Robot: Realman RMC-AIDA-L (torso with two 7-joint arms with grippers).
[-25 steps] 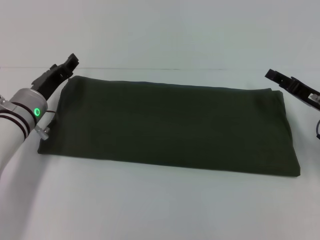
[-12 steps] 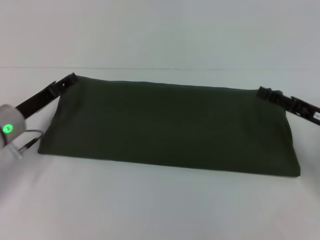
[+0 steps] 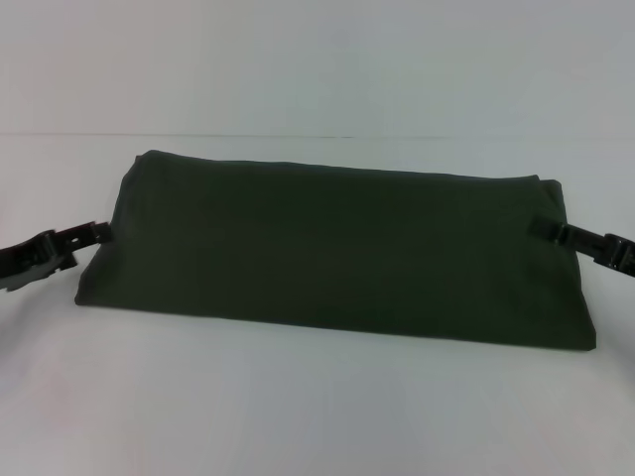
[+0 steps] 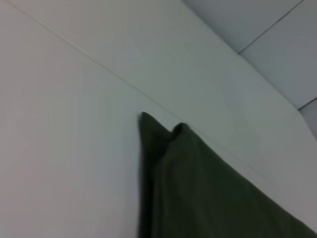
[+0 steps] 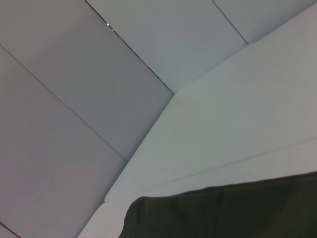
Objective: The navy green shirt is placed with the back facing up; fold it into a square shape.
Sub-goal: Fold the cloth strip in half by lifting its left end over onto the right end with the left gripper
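The navy green shirt [image 3: 337, 248] lies flat on the white table [image 3: 298, 407], folded into a long dark olive rectangle with its plain side up. My left gripper [image 3: 97, 234] is low at the middle of the shirt's left short edge, touching or nearly touching the cloth. My right gripper [image 3: 544, 230] reaches over the middle of the right short edge. The left wrist view shows a pointed corner of the shirt [image 4: 198, 198] on the table. In the right wrist view, one straight edge of the shirt [image 5: 223, 213] fills the lower part.
A seam in the white table top runs just behind the shirt, with a pale panelled wall [image 5: 74, 99] beyond it. Bare table surface lies in front of the shirt and on both sides of it.
Both grippers have come down from the shirt's far corners, along its short edges, to the middle of each side. The shirt itself has not moved.
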